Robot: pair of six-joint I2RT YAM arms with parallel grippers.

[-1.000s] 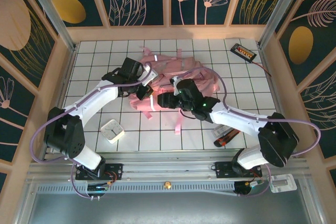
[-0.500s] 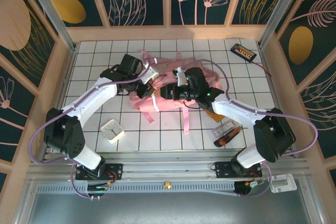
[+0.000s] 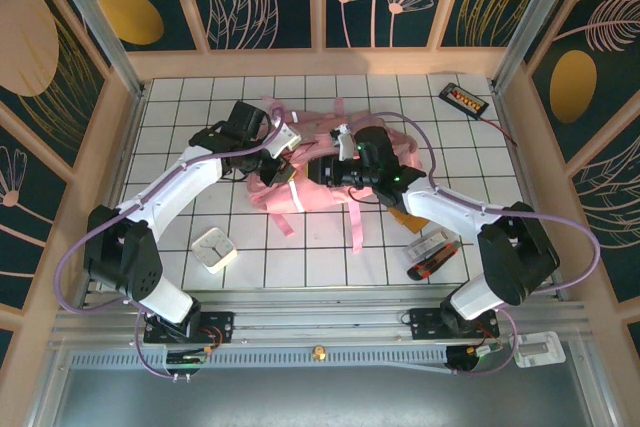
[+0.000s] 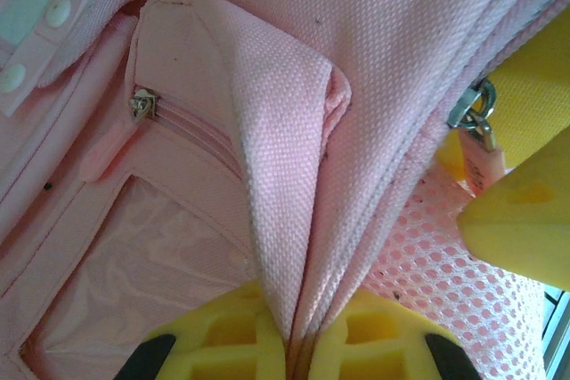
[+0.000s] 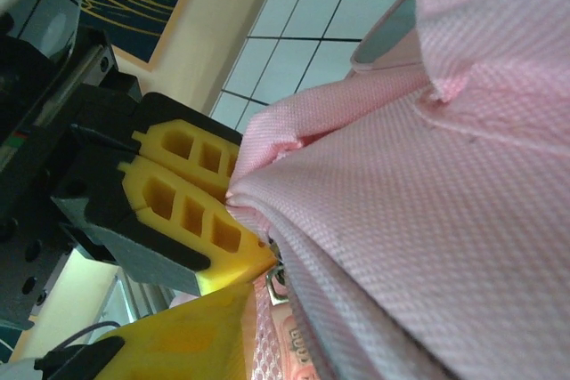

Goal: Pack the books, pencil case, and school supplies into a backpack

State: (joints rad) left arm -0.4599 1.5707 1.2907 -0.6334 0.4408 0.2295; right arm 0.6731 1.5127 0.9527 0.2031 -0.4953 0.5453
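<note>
The pink backpack (image 3: 330, 152) lies bunched in the middle of the table. My left gripper (image 3: 281, 164) is shut on a fold of its fabric beside the zip, and the fold (image 4: 298, 220) runs down between the yellow pads (image 4: 223, 344). My right gripper (image 3: 323, 170) sits close against the left one, at the metal zipper pull (image 5: 278, 284). One of its yellow fingers (image 5: 178, 344) shows and the other is behind fabric. An orange-brown notebook (image 3: 405, 216) peeks out under the right arm. A dark wrapped pack of school supplies (image 3: 432, 255) lies front right. The pencil case is out of view.
A flat black device (image 3: 465, 99) with an orange cable lies at the back right corner. A small white square item (image 3: 212, 249) sits front left. Loose pink straps (image 3: 354, 222) trail toward the front. Wooden walls ring the tiled table (image 3: 180, 117).
My right gripper moved back to the backpack beside the left gripper, and its jaws narrowed. The backpack stayed gathered and held up. The left gripper kept its hold.
</note>
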